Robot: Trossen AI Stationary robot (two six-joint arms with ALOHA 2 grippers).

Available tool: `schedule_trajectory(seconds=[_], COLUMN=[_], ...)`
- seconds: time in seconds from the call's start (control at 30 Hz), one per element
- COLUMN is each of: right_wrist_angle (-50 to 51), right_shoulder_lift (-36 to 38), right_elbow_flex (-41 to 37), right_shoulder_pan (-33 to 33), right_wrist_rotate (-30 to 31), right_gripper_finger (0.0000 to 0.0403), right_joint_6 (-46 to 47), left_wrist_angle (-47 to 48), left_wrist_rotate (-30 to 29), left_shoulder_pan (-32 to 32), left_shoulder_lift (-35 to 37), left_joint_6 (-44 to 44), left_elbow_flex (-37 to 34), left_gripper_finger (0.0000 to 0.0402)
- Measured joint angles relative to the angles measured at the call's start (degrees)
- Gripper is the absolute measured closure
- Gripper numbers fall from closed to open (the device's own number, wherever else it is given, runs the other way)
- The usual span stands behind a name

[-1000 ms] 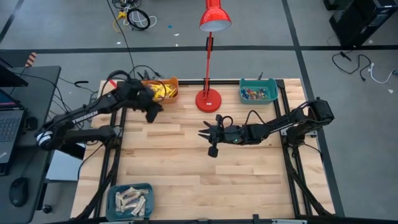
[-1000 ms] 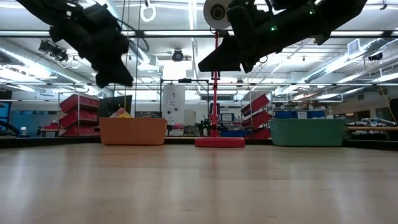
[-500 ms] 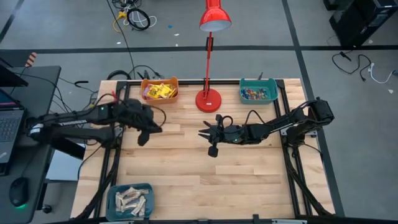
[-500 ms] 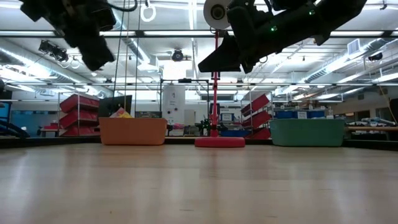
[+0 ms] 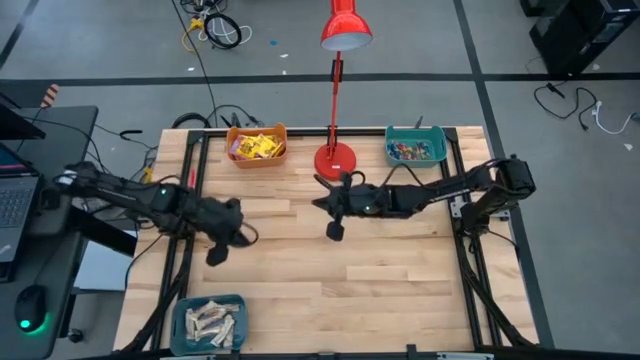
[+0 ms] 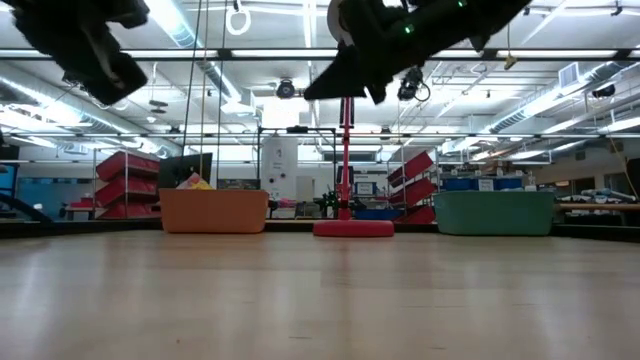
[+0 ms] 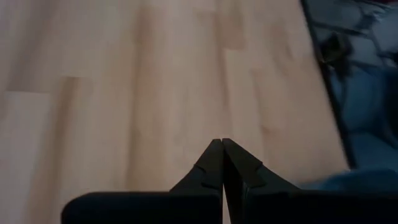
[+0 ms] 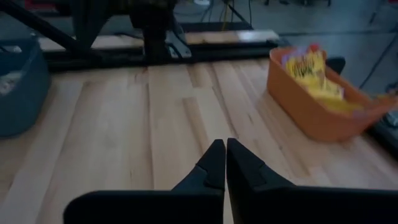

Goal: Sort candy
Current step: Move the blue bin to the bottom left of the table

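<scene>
The candy lies sorted in three bins. Yellow packets [image 5: 255,146] fill the orange bin [image 5: 236,158] at the far edge. Small coloured pieces [image 5: 413,151] sit in the teal bin [image 5: 417,160]. Pale bars [image 5: 210,320] lie in the blue bin [image 5: 238,322] at the near left corner. My left gripper [image 7: 222,147] is shut on nothing, above bare wood at the table's left [image 5: 216,254]. My right gripper [image 8: 221,147] is also shut on nothing. It hangs over the table's middle [image 5: 334,230] and points toward the left side.
A red desk lamp stands with its base [image 5: 335,160] at the far edge between the orange and teal bins, close to my right arm. The wooden top [image 5: 330,290] between the bins is bare. A laptop [image 5: 15,200] sits beyond the left edge.
My left gripper has swung away from the orange bin toward the table's near edge along the left side, staying high above the wood. My right gripper has risen a little and shifted toward the far edge, nearer the lamp base.
</scene>
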State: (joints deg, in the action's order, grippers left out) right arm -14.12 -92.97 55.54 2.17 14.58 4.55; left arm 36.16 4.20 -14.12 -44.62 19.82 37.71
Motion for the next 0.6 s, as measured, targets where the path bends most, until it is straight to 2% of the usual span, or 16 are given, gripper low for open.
schedule_trajectory(seconds=[0.1, 0.37, 0.6], right_wrist_angle=[1.2, 4.6, 5.5], right_shoulder_lift=[0.0, 0.0, 0.0], right_elbow_flex=[2.1, 2.9, 2.9], right_shoulder_pan=[-0.4, -0.4, -0.3], right_wrist_rotate=[-1.2, -1.2, -1.2], right_gripper_finger=[0.04, 0.0402, 0.0402], right_joint_6=[-1.6, -1.6, -0.3], left_wrist_angle=[0.6, -0.3, -6.5], left_wrist_rotate=[0.2, 4.5, 4.6], left_shoulder_pan=[-5.6, -22.4, -32.4], left_shoulder_lift=[0.0, -1.6, -9.8], left_joint_6=[5.1, 26.4, 40.8], left_elbow_flex=[0.0, 0.0, 0.0], left_gripper_finger=[0.0401, 0.0401, 0.0401])
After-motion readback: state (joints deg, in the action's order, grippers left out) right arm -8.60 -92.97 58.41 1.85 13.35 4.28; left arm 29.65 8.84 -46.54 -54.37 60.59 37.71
